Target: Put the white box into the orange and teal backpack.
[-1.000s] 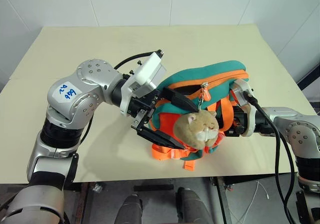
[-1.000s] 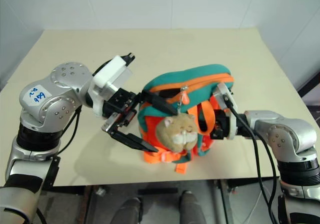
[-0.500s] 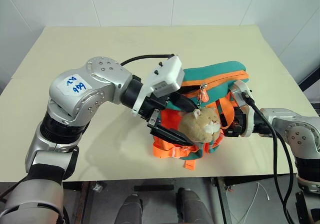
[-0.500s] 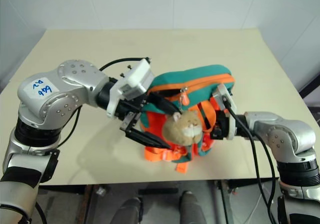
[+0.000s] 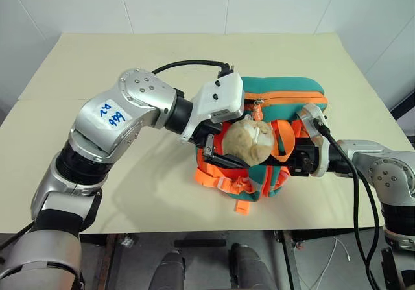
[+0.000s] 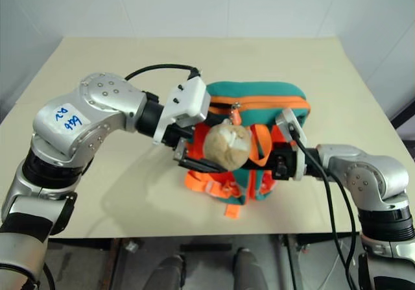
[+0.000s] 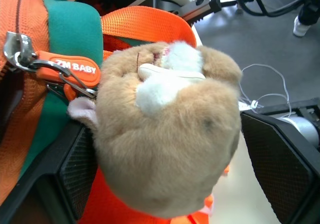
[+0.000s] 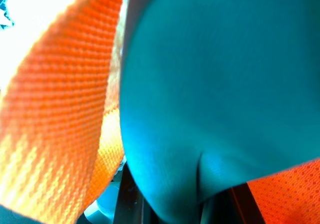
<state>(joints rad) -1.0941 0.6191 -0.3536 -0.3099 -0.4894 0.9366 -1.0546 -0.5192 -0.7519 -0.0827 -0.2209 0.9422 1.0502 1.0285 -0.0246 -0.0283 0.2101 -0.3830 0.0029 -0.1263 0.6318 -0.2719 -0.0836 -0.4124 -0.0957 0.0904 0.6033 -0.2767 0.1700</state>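
The backpack (image 5: 285, 98) stands near the tabletop's (image 5: 97, 63) front edge, with open surface behind it and to both sides. The plush charm (image 5: 248, 141) hangs across its front, between the spread fingers of the left tool (image 5: 227, 150). The right tool (image 5: 295, 160), shut on the backpack's fabric, blocks its right flank.

Both arms are silver metal with black joint bands. Left arm (image 5: 123, 118) carries a white label with blue handwriting. White wrist housings, black cables (image 5: 185, 65). Claw fingers (image 7: 272, 159) are black, textured.
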